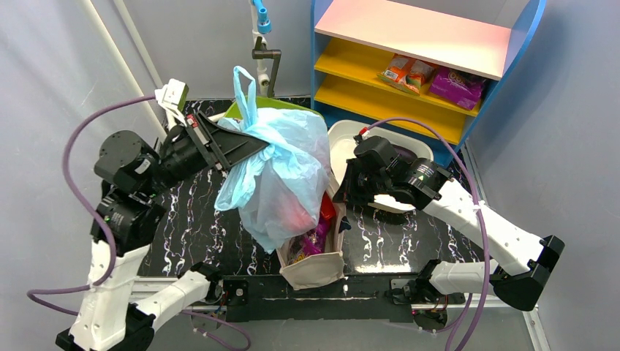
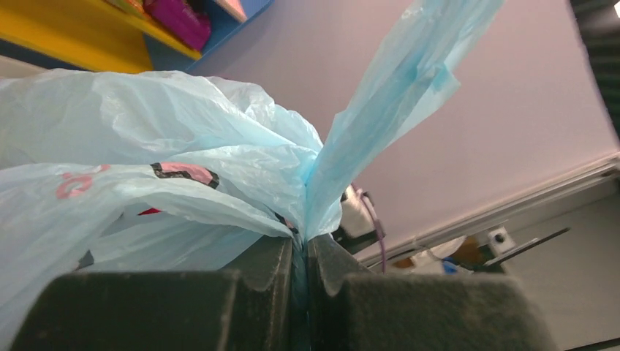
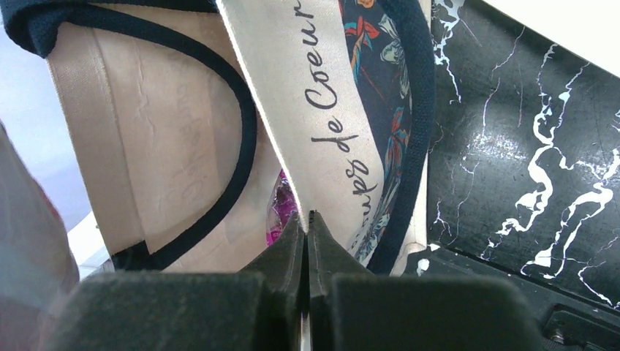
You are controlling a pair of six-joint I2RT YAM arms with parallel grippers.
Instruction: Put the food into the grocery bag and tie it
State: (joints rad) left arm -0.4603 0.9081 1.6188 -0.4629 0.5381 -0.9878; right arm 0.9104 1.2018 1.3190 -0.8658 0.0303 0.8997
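Observation:
The light-blue grocery bag (image 1: 285, 168) hangs in the air over the middle of the table, its neck bunched. My left gripper (image 1: 257, 143) is shut on that neck, and one loop handle (image 1: 245, 91) stands up above it. In the left wrist view the gripper (image 2: 305, 245) pinches the blue film (image 2: 183, 146) between its pads. A red shape, some of the food (image 1: 296, 216), shows dimly through the bag's lower part. My right gripper (image 1: 342, 191) is shut on the rim of the beige canvas tote (image 1: 314, 267); the right wrist view shows the gripper (image 3: 308, 219) clamping the tote's cream panel (image 3: 322, 110).
The tote stands under the bag with a purple packet (image 1: 311, 241) inside. A white tub (image 1: 365, 139) sits behind my right arm and a green container (image 1: 252, 106) behind the bag. A blue-and-yellow shelf (image 1: 380, 95) with snack packs stands at the back right.

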